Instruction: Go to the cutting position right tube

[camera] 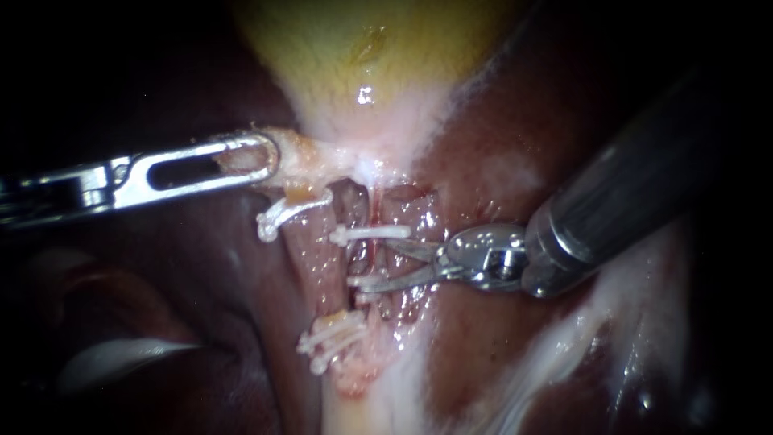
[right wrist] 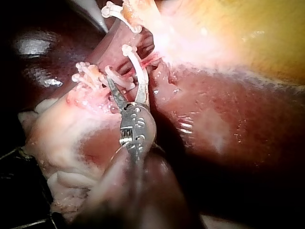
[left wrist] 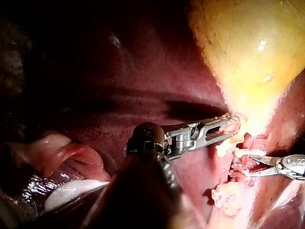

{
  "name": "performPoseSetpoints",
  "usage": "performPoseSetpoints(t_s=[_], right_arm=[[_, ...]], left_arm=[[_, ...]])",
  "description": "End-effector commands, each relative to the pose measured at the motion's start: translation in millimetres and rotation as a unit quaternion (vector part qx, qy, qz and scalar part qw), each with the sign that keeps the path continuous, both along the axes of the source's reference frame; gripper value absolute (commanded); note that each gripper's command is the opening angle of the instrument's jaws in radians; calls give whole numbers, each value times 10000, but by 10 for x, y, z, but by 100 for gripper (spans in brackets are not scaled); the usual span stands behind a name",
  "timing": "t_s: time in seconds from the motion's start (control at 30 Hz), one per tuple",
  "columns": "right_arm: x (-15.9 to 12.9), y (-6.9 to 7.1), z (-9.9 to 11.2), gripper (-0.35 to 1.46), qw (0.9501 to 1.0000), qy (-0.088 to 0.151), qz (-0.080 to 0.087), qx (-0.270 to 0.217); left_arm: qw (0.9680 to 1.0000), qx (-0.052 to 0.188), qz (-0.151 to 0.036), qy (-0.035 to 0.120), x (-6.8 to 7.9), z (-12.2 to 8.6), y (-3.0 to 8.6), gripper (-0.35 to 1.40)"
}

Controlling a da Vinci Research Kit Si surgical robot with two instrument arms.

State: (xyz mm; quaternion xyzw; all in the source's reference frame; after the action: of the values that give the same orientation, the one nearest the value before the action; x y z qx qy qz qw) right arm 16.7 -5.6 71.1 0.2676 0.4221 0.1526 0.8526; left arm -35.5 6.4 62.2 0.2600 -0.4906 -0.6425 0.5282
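Note:
The yellow gallbladder (camera: 362,48) narrows down to two tubes that carry white clips. My left instrument (camera: 262,159) is shut on the pale tissue at the gallbladder's neck and is seen again in the left wrist view (left wrist: 231,126). The left tube (camera: 310,258) has a clip (camera: 286,211) near the neck and several more clips (camera: 334,338) lower down. My right instrument (camera: 378,264) has thin blades that stand open around the right tube (camera: 364,258), between an upper clip (camera: 370,234) and a lower clip (camera: 366,282). The right wrist view shows the blades (right wrist: 127,90) apart among the clips.
Dark red liver (camera: 515,137) lies around and behind the tubes. Pale fatty tissue (camera: 628,322) runs below the right instrument's shaft. A whitish fold (camera: 121,358) lies in the dark beneath the left instrument.

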Motion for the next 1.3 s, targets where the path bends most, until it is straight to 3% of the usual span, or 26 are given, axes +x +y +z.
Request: performPoseSetpoints(t_s=[0.03,0.37,0.73,0.97,1.3], right_arm=[[-1,1,-1,133,10000,12,3,4],[-4,3,-2,140,9998,211,41,-1],[-23,7,0,141,9996,214,65,165],[-25,6,0,141,9981,245,103,562],[-24,4,-1,141,9916,379,149,1226]], left_arm=[[10000,-1,-1,-1,0,0,0,-35],[10000,-1,10,-10,-1,0,0,-35],[10000,-2,10,-10,-1,0,0,-35],[10000,-2,10,-10,-1,0,0,-35],[10000,-2,10,-10,-1,0,0,-35]])
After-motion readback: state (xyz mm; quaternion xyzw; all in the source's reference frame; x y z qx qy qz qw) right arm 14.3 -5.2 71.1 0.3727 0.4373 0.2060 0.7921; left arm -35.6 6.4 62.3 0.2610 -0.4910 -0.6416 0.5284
